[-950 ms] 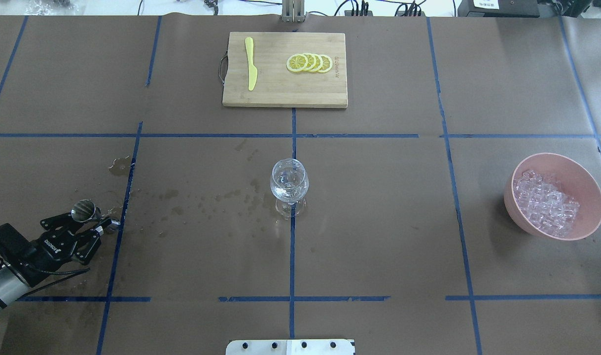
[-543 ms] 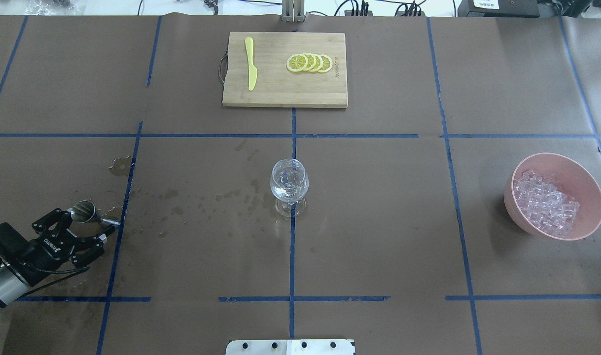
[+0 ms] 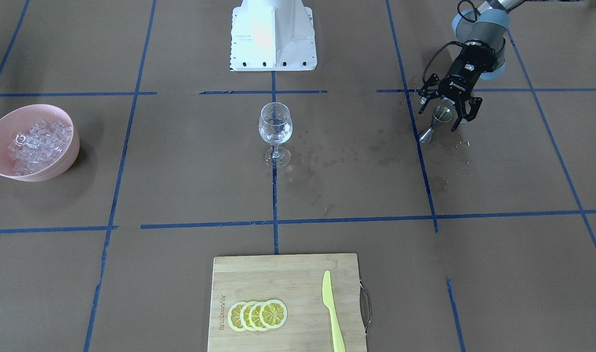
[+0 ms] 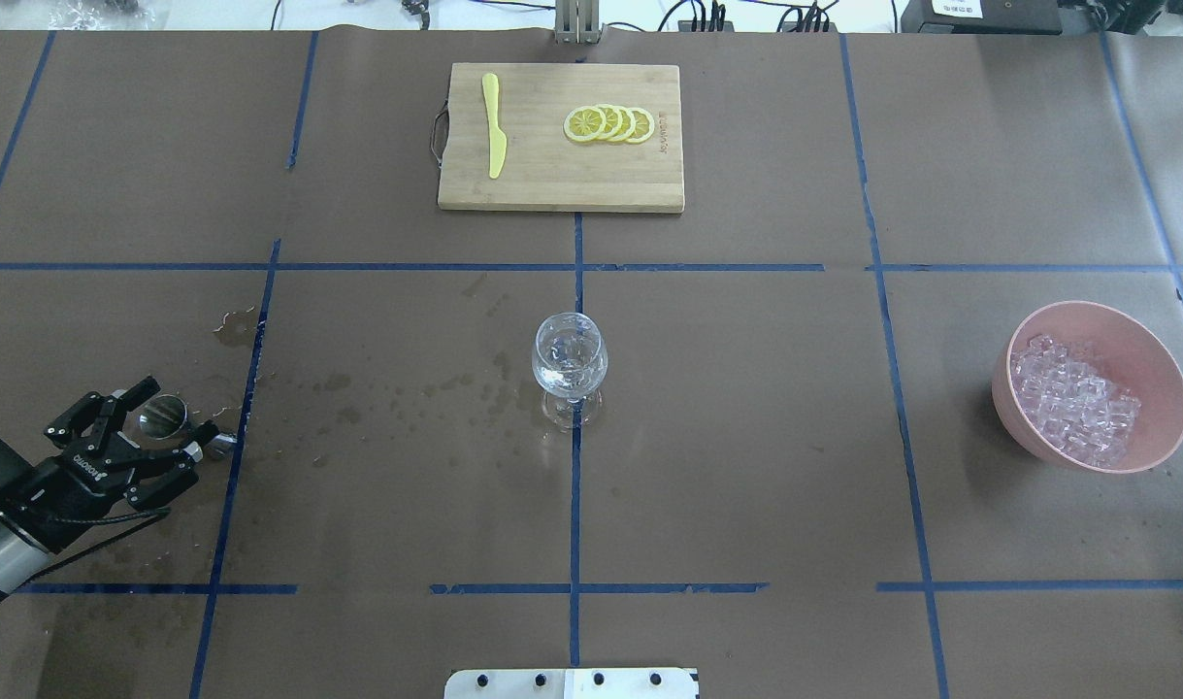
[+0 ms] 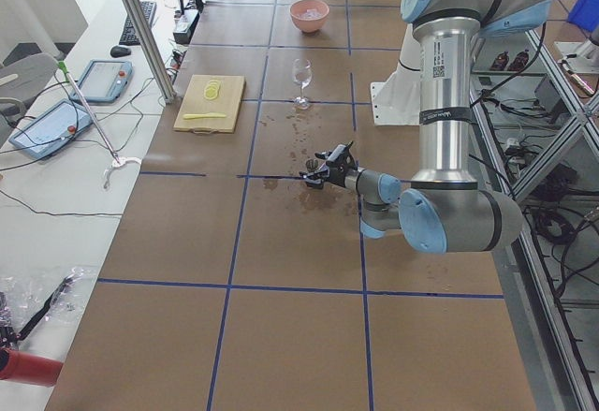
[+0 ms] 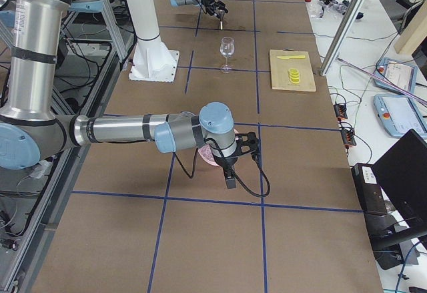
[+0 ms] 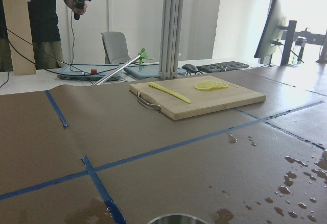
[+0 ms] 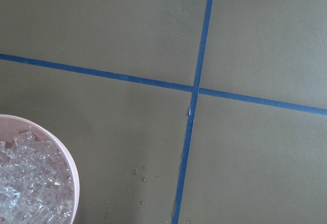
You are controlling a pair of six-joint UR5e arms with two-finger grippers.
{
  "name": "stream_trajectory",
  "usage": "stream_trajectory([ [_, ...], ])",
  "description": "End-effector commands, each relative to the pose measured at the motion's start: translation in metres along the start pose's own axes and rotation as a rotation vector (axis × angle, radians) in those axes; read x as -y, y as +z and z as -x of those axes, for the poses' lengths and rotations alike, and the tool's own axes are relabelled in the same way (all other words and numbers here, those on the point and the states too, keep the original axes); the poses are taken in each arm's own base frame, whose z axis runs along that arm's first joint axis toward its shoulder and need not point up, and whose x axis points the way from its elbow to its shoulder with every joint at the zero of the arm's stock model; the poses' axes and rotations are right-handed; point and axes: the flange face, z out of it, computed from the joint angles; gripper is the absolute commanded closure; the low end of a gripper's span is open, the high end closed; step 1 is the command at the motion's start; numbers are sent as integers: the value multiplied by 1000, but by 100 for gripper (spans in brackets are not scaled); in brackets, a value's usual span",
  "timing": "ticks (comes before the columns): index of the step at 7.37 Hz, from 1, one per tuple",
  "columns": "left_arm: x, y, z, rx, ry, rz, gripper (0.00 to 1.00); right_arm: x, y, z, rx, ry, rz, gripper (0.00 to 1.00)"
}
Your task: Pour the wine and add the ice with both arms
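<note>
The wine (image 3: 275, 134) is a shallow pool of colourless liquid low in the wine glass (image 4: 570, 354), hard to tell from the glass itself and betrayed mainly by white glints and a slight brightening near the base of the cup. The glass stands upright on the brown counter (image 4: 746, 437), well apart from the left end effector (image 4: 179, 413) and out beyond its fingertips toward the middle of the blue tape grid, with a trail of dark wet spots (image 4: 426, 393) lying between the two. The left end effector sits low over the counter with its black fingers spread wide and gripping nothing. A small metal jigger (image 3: 437, 123) stands on the counter in the gap between them, its open mouth up. The ice (image 4: 1076, 398) is a heap of small glassy cubes, whitish and sparkling, some edges catching the light. It fills a pink bowl (image 4: 1139, 335) at the far end of the counter from the left end effector. The right end effector (image 6: 245, 143) hangs higher than that bowl and off to its side, and its wrist camera catches the ice at its lower left corner. Only the side view shows it, with its fingers wide open.
</note>
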Motion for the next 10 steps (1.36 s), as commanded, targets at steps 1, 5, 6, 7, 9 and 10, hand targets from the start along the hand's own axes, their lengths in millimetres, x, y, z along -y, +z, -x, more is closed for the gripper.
stream_trajectory([
  [1,19,0,-5,30,-26,-55,1,1,0,0,0,1,-1,0],
  [5,74,15,23,35,97,-122,1,0,1,-1,0,3,1,0],
  [6,96,24,48,20,145,-107,1,0,1,-1,0,3,1,0],
  [7,122,39,72,30,195,-75,1,0,1,-1,0,3,1,0],
  [9,180,84,122,98,279,84,1,0,1,-1,0,3,1,0],
  [10,218,105,143,123,286,169,1,0,1,-1,0,3,1,0],
])
